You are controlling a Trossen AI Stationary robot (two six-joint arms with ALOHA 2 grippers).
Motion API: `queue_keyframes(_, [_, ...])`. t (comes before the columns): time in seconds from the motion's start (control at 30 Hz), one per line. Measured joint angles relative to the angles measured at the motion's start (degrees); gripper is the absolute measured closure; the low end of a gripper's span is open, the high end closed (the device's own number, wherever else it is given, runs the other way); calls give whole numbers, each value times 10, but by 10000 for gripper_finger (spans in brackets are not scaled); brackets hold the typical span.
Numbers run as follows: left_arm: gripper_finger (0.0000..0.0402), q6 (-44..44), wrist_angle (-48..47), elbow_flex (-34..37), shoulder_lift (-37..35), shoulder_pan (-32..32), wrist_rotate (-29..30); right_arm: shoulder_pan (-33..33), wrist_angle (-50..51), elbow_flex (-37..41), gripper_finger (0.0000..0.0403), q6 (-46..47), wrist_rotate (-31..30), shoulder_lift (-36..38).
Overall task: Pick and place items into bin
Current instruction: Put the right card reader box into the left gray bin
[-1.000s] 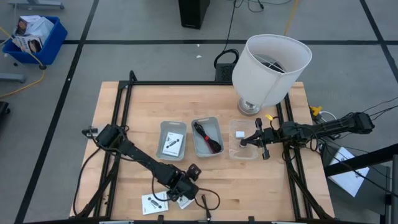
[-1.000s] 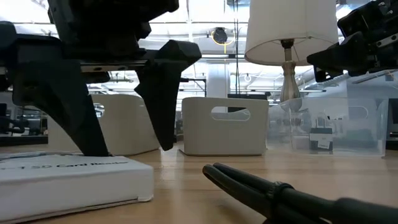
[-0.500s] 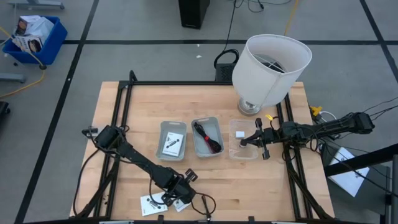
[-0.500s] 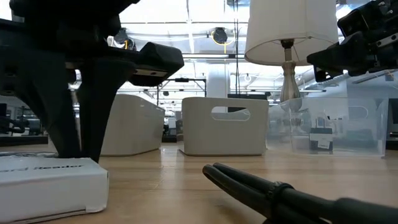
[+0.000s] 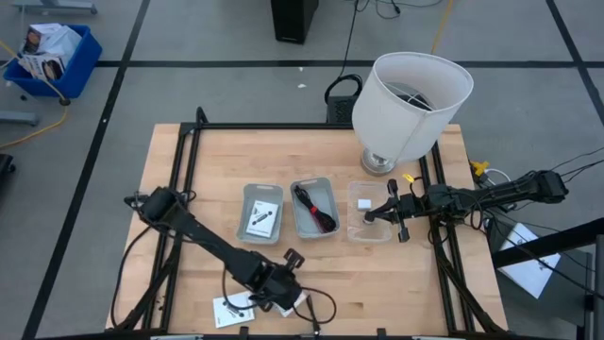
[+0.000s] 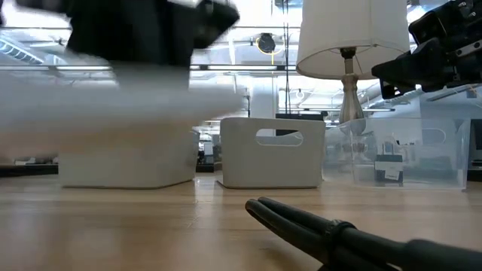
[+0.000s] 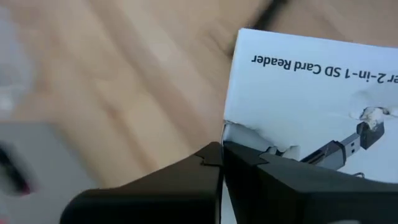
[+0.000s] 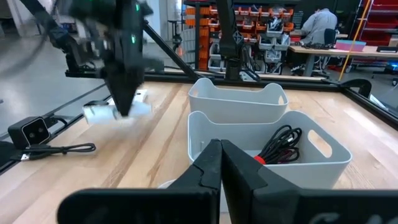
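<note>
My left gripper point(image 5: 280, 294) is near the table's front edge, shut on a white card point(image 7: 311, 87) printed "SD Card Reader". The low view shows this card point(image 6: 113, 105) blurred and above the tabletop. A second white card point(image 5: 230, 310) lies flat on the wood to its left. Three bins stand mid-table. The left grey bin point(image 5: 261, 213) holds a card. The middle grey bin point(image 5: 314, 209) holds a black-and-red cable bundle point(image 8: 281, 142). The clear bin point(image 5: 368, 225) holds a tiny white block. My right gripper point(image 5: 370, 215) hangs shut over the clear bin. My left gripper pinches the card's edge point(image 7: 239, 132) between its two fingers, which come at it from above. The card is lifted clear of the table and reaches out sideways from the fingertips, as the right wrist view shows point(image 8: 117, 111).
A large white lampshade point(image 5: 412, 102) stands on its base at the table's far right. A black cord point(image 5: 316, 307) lies near the front edge and shows close up in the low view point(image 6: 339, 233). A black frame point(image 5: 189, 170) runs along the table's sides.
My left gripper has shut on the white card and raised it off the wood, drifting slightly toward the table's right edge. The card lay flat on the table half a second ago and now hangs clear of it. The other card has stayed put.
</note>
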State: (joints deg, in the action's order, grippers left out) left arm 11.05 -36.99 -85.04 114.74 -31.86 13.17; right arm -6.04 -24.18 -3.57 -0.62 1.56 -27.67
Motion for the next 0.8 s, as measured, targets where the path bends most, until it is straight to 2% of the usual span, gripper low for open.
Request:
queue_keyframes(0.17, [397, -20, -11, -12, -51, 0, 71, 0, 0, 0, 401, 0, 0, 0])
queue_keyframes(0.3, [398, -71, -42, -14, -111, 3, 177, 0, 0, 0, 401, 0, 0, 0])
queue_keyframes(0.5, [398, -261, -121, -14, -203, 31, 309, 0, 0, 0, 401, 4, 0, 0])
queue_keyframes(0.67, [398, -493, -229, -14, -249, 69, 318, 0, 0, 0, 401, 4, 0, 0])
queue_keyframes(0.8, [398, -645, -323, -14, -252, 99, 301, 0, -7, 0, 401, 4, 0, 0])
